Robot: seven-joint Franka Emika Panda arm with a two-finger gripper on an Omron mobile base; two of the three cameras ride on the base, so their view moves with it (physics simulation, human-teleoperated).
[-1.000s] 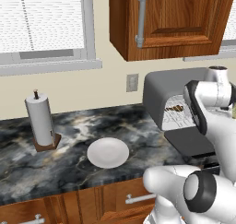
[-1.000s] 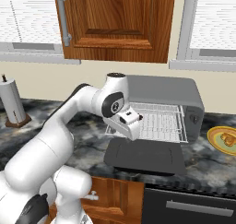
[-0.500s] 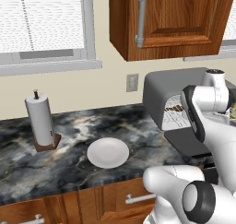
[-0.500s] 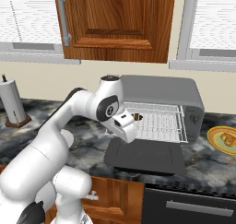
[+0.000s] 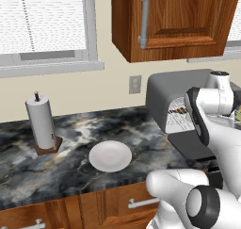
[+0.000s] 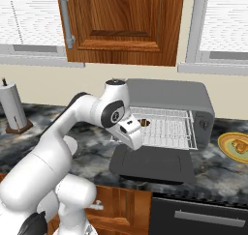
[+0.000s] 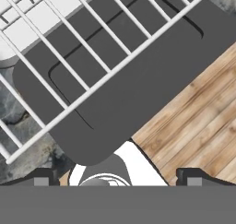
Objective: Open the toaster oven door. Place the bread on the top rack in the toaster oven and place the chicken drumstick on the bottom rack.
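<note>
Two fingertips (image 7: 41,178) spread apart, nothing btwn; gripper (image 7: 115,181) over dropped-flat toaster oven door (image 6: 152,164). Chicken drumstick (image 6: 144,123) on rack (image 6: 167,127) inside toaster oven (image 6: 167,96), 9 o'clock side. White plate (image 5: 110,156) on counter (image 5: 70,171).

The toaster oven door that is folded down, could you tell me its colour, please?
The toaster oven door is flat dark grey, clearest in the right base view.
</note>
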